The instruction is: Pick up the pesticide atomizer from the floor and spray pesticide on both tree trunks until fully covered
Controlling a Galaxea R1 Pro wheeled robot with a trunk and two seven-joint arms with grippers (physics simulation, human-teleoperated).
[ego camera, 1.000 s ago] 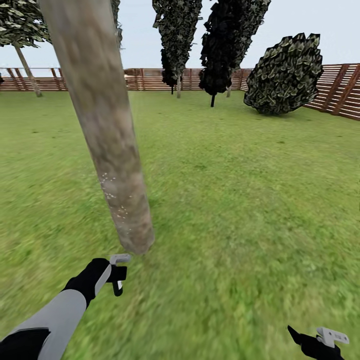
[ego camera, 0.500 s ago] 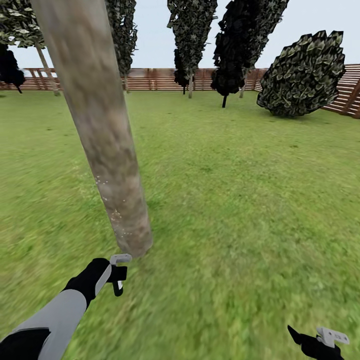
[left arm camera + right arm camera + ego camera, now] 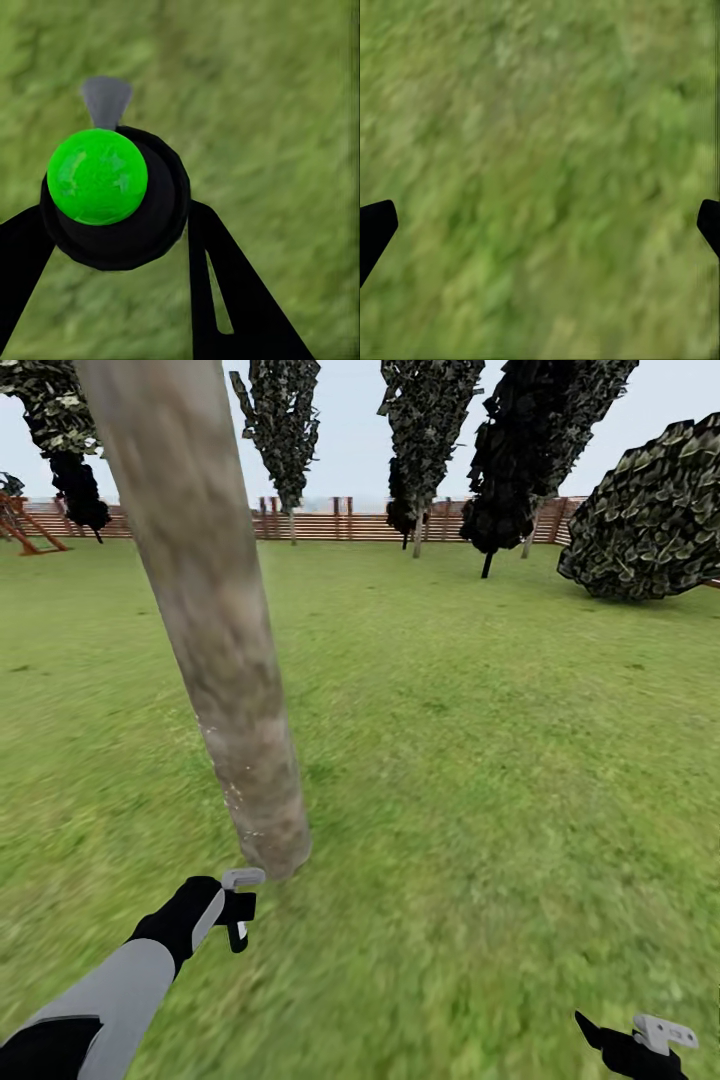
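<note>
Your left claw [image 3: 238,910] grips the pesticide atomizer [image 3: 112,196] just short of the tree trunk [image 3: 215,650], its fingers [image 3: 225,292] closed round the dark, round body under the green spot. The claw's own grey piece sits nearest the trunk's foot. The bottle looks light and rigid, probably slick-sided, so a hold low on the body suits it. Faint pale pesticide [image 3: 235,795] seems to dot the trunk's lower part, though the specks are hard to make out. Your right claw [image 3: 540,225] hangs wide and empty over the lawn [image 3: 480,760], well apart from the trunk.
</note>
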